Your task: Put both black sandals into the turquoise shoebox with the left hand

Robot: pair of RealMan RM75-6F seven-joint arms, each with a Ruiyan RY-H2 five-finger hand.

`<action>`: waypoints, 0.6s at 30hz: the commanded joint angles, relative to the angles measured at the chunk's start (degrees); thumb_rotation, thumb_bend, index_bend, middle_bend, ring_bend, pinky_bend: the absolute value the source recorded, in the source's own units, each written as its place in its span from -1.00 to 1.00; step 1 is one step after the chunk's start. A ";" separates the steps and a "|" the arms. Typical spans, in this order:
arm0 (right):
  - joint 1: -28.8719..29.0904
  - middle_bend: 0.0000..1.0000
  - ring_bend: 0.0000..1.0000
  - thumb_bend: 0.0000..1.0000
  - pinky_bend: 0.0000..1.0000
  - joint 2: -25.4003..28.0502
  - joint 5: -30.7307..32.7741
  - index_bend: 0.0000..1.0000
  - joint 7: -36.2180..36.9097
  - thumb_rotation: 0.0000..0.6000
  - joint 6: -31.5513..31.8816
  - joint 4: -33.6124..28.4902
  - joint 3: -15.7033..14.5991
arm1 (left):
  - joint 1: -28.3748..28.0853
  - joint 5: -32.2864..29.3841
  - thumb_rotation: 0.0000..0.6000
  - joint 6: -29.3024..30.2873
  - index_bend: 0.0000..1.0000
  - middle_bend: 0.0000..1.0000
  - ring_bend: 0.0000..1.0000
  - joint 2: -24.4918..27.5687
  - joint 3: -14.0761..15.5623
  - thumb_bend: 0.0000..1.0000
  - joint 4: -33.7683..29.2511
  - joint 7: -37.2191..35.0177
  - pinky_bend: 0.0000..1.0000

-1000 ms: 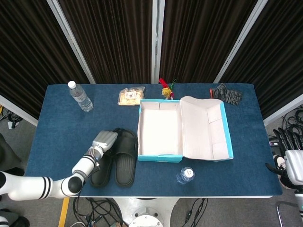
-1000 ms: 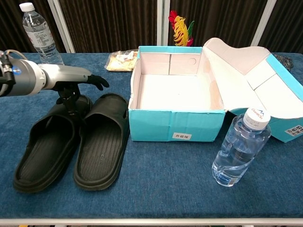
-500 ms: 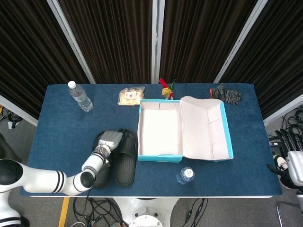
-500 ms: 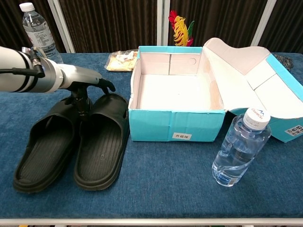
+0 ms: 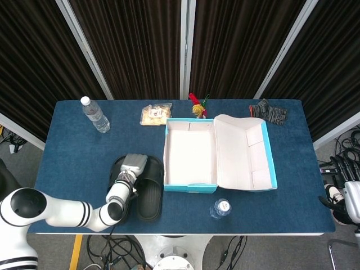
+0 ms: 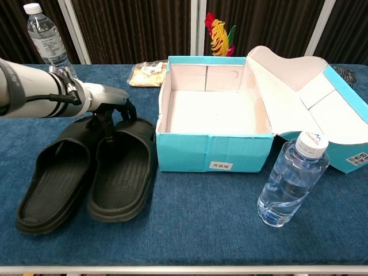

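Black sandals sit side by side near the front left of the table (image 6: 190, 236): the left sandal (image 6: 52, 181) lies flat, and my left hand (image 6: 106, 103) has its fingers (image 6: 109, 123) down on the strap of the right sandal (image 6: 121, 172); whether they actually grip it I cannot tell. Just beside it stands the open turquoise shoebox (image 6: 214, 150). My right hand (image 5: 350, 198) hangs off the table's far right, fingers unclear.
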 commanded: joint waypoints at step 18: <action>0.26 -0.91 -1.00 -0.96 -1.00 0.10 -1.21 -0.96 0.05 1.00 0.63 -0.27 0.20 | 14.36 22.90 1.00 11.25 0.01 0.08 0.80 17.25 -4.76 -0.93 -15.38 -17.42 0.56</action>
